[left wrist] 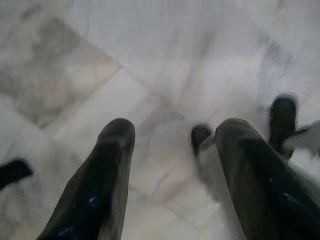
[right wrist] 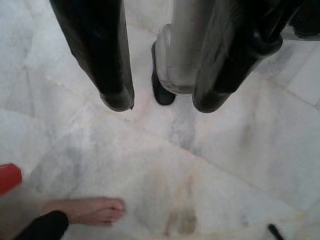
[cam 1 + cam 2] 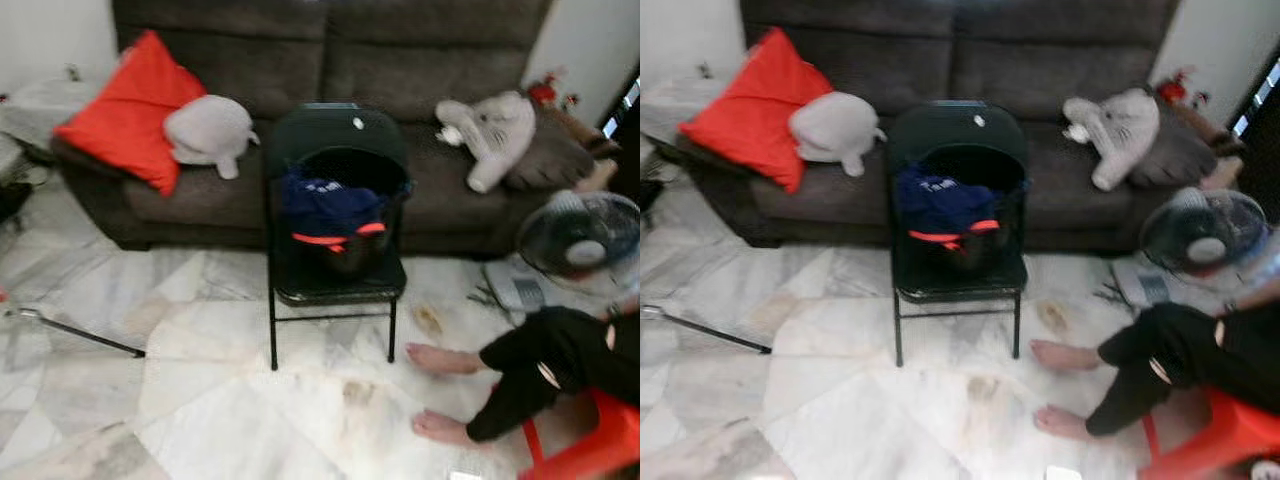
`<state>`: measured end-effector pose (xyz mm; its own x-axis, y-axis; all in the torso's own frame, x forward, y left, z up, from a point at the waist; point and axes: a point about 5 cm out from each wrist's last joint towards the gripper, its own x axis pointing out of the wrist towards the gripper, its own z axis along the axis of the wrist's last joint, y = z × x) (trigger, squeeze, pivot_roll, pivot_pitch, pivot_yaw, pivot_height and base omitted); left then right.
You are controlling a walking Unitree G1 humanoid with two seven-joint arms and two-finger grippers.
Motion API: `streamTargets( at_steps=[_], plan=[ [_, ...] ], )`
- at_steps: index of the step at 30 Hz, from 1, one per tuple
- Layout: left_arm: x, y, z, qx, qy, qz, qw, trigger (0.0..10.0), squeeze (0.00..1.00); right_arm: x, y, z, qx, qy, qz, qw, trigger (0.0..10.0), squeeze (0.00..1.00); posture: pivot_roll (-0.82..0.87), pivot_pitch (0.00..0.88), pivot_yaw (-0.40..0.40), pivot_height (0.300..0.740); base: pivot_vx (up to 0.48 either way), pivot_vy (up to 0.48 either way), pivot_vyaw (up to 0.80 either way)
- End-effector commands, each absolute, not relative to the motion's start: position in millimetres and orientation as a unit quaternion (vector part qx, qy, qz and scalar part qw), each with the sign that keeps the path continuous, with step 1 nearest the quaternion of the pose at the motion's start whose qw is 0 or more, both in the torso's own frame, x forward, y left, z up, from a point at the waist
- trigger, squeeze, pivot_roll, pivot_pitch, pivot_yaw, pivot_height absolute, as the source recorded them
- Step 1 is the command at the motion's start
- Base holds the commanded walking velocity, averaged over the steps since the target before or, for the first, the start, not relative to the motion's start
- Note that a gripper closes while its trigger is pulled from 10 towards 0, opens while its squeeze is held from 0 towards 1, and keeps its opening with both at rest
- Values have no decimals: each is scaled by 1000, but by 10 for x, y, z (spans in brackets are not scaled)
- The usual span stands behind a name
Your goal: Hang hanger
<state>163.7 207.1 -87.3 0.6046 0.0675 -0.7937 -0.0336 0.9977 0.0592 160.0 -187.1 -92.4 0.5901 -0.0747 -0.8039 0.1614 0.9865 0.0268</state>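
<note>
A: Hanger?
B: Can't make one out, frames are blurred. Might be in the blue and red clothes (image 3: pixel 325 208) heaped in a dark tub on the black folding chair (image 3: pixel 335 130), can't confirm.
A: Grippers?
B: Left gripper (image 1: pixel 175 131) has its fingers well apart with nothing between them, hanging over the marble floor (image 1: pixel 100 50). Right gripper (image 2: pixel 164 104) is also spread wide and holds nothing, over the same floor.
A: Wrist views versus head views?
B: Right wrist shows a silver limb with a dark foot (image 2: pixel 172 65) beyond the fingertips, plus a person's bare foot (image 2: pixel 85 210) and a black cuff near it. Left wrist shows blurred dark blobs (image 1: pixel 282 117) past its fingers, can't tell what. Head views show the room itself.
A: Surroundings?
B: Chair stands ahead of both grippers, against a dark sofa (image 3: pixel 400 60). On the sofa: red cushion (image 3: pixel 130 105), grey plush (image 3: pixel 208 130), another grey plush (image 3: pixel 495 130). On the right-gripper side, a person in black (image 3: pixel 560 350) sits on a red stool (image 3: pixel 600 440), fan (image 3: pixel 580 235) beyond. On the left-gripper side, a thin rod (image 3: pixel 80 333) lies on the floor.
</note>
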Motion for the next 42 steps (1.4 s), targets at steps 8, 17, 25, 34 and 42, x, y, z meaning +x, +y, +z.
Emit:
streamTargets(
  at_steps=[8, 17, 25, 34, 42],
  plan=[
    [1461, 2135, -939, 22, 473, 32, 880, 10000, 0, 1632, -1847, -909, 57, 438, -69, 895, 10000, 0, -53, 93, 26, 721, 0, 0, 0],
    [1437, 2182, -936, 20, 474, 32, 880, 10000, 0, 1624, -1847, -912, 57, 437, -71, 895, 10000, 0, -53, 89, 24, 721, 199, 0, 0],
    [1410, 2242, -932, 19, 475, 33, 879, 10000, 0, 1638, -1865, -903, 56, 434, -71, 896, 10000, 0, -59, 84, 25, 721, 299, 0, 0],
    [1419, 2255, -924, 21, 473, 30, 880, 10000, 0, 1653, -1878, -893, 55, 429, -71, 899, 10000, 0, -63, 77, 25, 721, 333, 0, 0],
    [1439, 2238, -921, 19, 471, 28, 881, 10000, 0, 1676, -1875, -882, 53, 425, -71, 901, 10000, 0, -69, 82, 25, 721, 336, 0, 0]
  ],
)
